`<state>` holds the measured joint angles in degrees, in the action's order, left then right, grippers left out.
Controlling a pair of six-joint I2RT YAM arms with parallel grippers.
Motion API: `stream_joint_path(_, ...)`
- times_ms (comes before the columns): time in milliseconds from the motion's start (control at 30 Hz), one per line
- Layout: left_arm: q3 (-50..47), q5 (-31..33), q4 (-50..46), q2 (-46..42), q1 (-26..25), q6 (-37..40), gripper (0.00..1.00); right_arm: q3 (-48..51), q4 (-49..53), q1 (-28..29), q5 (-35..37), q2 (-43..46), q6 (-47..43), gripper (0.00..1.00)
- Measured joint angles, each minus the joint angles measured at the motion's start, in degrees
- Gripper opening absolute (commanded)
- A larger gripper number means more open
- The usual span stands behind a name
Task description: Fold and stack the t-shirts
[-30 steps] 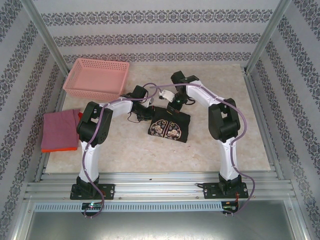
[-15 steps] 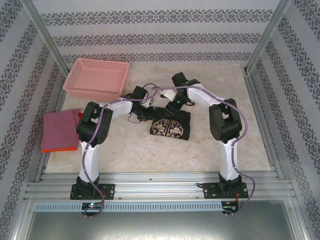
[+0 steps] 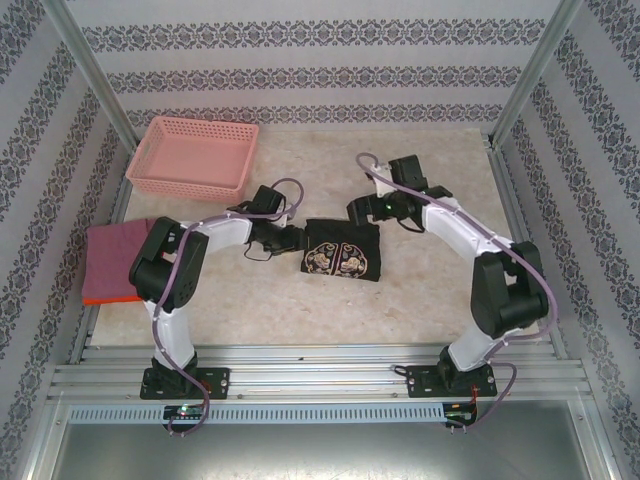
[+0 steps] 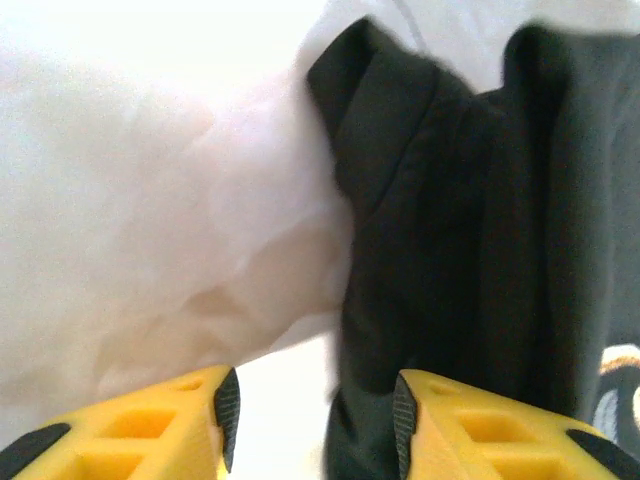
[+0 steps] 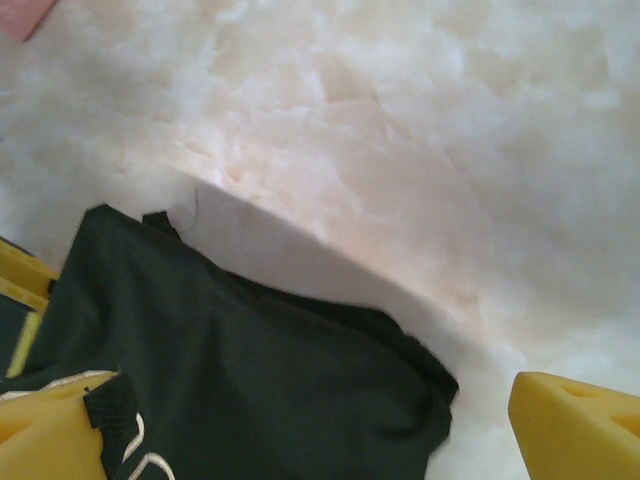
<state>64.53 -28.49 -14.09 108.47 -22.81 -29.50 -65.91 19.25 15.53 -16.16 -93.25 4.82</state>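
Left wrist view: the yellow fingers (image 4: 140,435) of the left gripper (image 4: 310,425) stand partly apart, with bare table between them, and they hold nothing. The folded edge of the black shirt (image 4: 450,230) lies just in front of one finger. In the right wrist view the right gripper (image 5: 315,430) is spread wide above the same shirt, and it grips nothing either.

Compared with one second ago, seen from the top, both grippers have come away from the far edge of the shirt. The right gripper (image 3: 362,210) has drawn back to the shirt's far right corner, and its arm has swung out to the right. The left gripper (image 3: 285,238) is now at the shirt's left edge, and its elbow has moved to the left. The shirt has stayed in its place.

From above we see the whole round tan emblem (image 3: 335,257), while the wrist views catch just a few of its lines. From close they show the doubled layers at the shirt's edge, which from above merge into one dark shape.

The black shirt is folded into a compact rectangle near the middle of the table (image 3: 430,290), emblem up. A pink shirt (image 3: 120,255) lies folded at the table's left edge on an orange shirt (image 3: 118,298), with a basket (image 3: 195,155) behind them.
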Motion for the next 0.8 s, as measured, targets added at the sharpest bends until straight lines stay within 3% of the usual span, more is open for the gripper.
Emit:
stream_joint_path(167,-4.7,3.3,1.7,-5.6,0.0,-2.6,0.70,7.8,-0.9,-3.9,-3.5,1.6,10.5,0.96)
stream_joint_path(300,-4.7,3.1,5.0,-6.8,-0.1,-5.4,0.93,9.6,0.4,-4.7,-7.5,0.7,14.5,0.93)
stream_joint_path(367,-3.8,2.6,5.7,-6.5,-0.5,-6.4,0.96,9.6,0.4,-4.7,-9.8,-0.7,15.7,0.92)
stream_joint_path(467,-1.6,1.6,6.5,-4.9,-1.8,-7.5,0.92,9.6,0.3,-4.7,-13.2,-3.7,17.4,0.88)
stream_joint_path(733,0.3,0.0,7.3,1.1,-4.1,-9.7,0.55,8.5,-1.4,-4.9,-19.3,-10.2,21.8,0.62)
stream_joint_path(800,0.4,0.1,7.3,1.7,-4.1,-10.0,0.52,7.5,-2.0,-4.3,-20.6,-12.0,22.4,0.59)
